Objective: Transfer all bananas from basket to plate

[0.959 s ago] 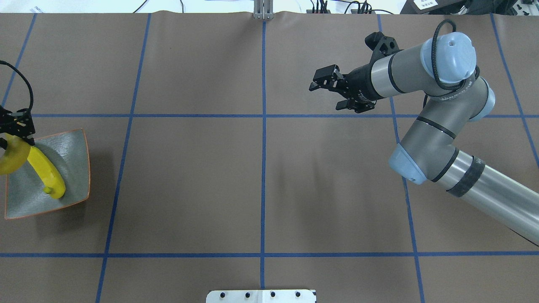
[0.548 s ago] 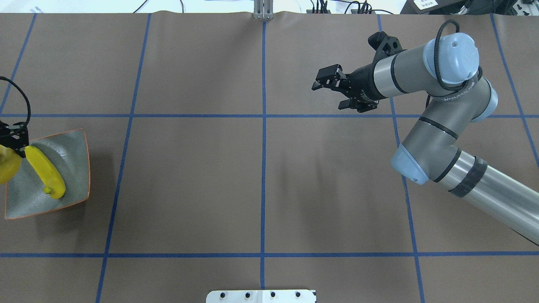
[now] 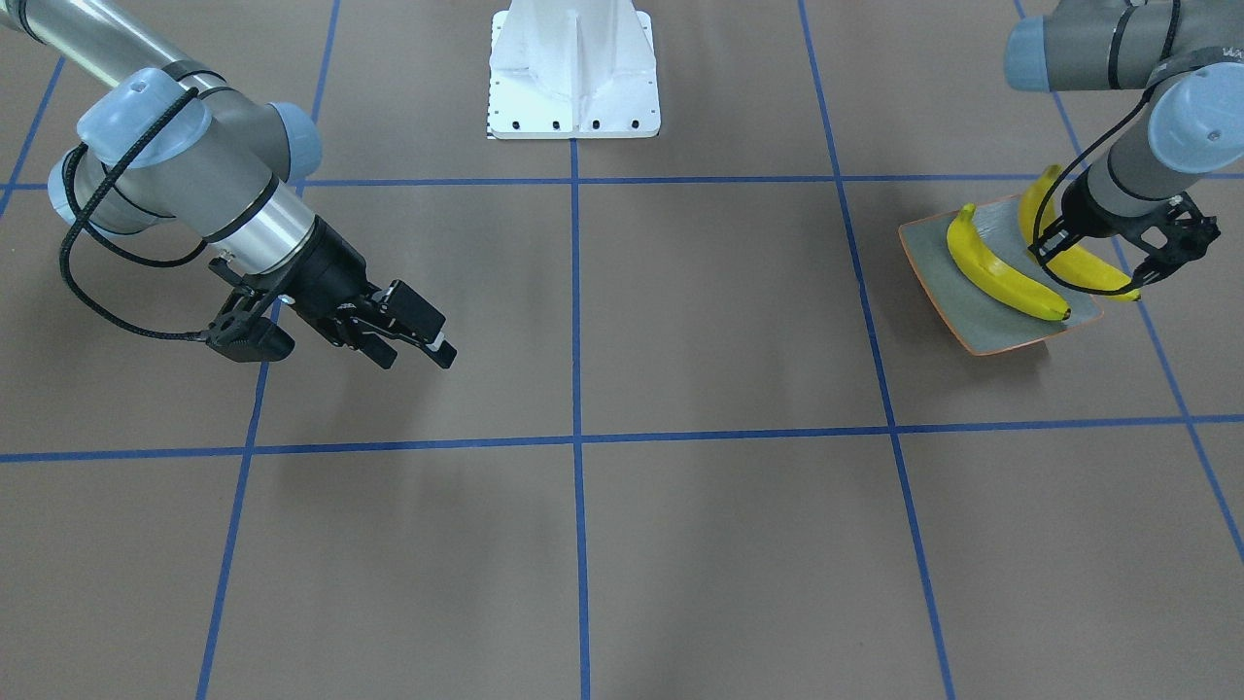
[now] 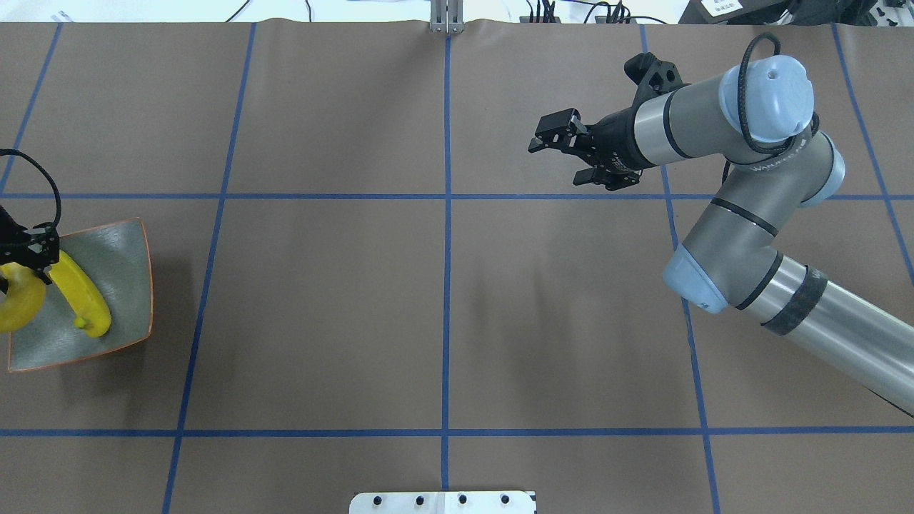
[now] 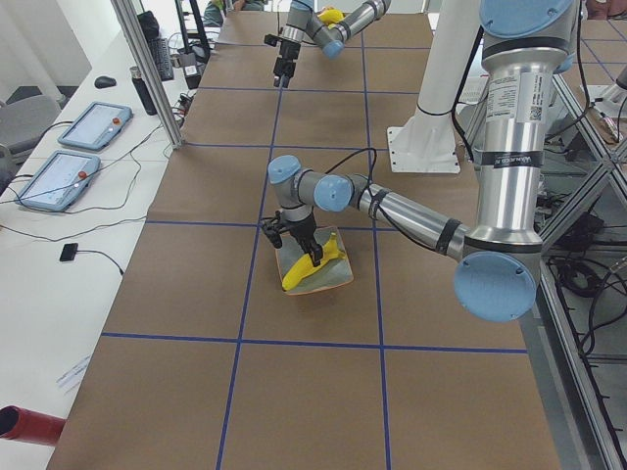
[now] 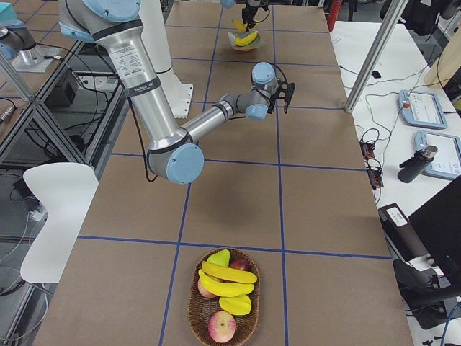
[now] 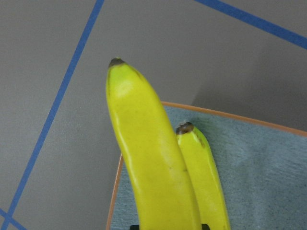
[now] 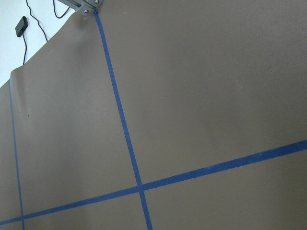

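Note:
At the table's far left sits the grey-green plate (image 4: 121,250) (image 3: 982,329). One banana (image 4: 82,293) (image 3: 1001,267) lies on it. My left gripper (image 4: 28,248) (image 3: 1093,264) is shut on a second banana (image 4: 18,307) (image 3: 1054,209), holding it low over the plate's outer side. In the left wrist view the held banana (image 7: 148,163) runs beside the lying banana (image 7: 204,177) above the plate (image 7: 259,158). My right gripper (image 4: 553,163) (image 3: 416,358) hangs open and empty over bare table. The basket (image 6: 194,310) holds two more bananas (image 6: 229,274).
Apples and other fruit also lie in the basket, which stands at the table's end on my right. The white robot base (image 3: 573,68) is mounted at mid-table. Tablets (image 5: 93,122) and cables lie on a side bench.
My left gripper has carried its banana along the plate toward the robot's side. The right arm drifted slightly to the right, its gripper still open.

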